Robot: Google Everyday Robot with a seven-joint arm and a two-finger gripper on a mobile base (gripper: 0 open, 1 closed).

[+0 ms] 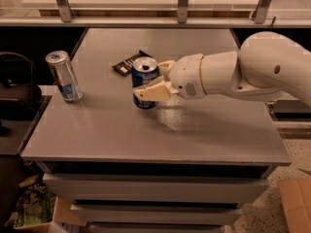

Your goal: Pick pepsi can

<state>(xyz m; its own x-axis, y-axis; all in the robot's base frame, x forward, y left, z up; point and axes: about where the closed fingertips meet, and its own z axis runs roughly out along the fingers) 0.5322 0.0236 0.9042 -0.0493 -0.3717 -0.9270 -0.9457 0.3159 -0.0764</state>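
The pepsi can (144,77) is dark blue with a silver top and stands upright near the middle of the grey table (194,135). My gripper (149,79) reaches in from the right on a white arm. Its cream fingers (151,92) are shut on the can, one on the near side and one on the far side. The can's base sits slightly above the table top.
A taller, slim silver-and-blue can (64,76) stands at the table's left edge. A dark snack packet (124,65) lies just behind the pepsi can. A railing runs along the far edge. A cardboard box (296,203) sits on the floor at the right.
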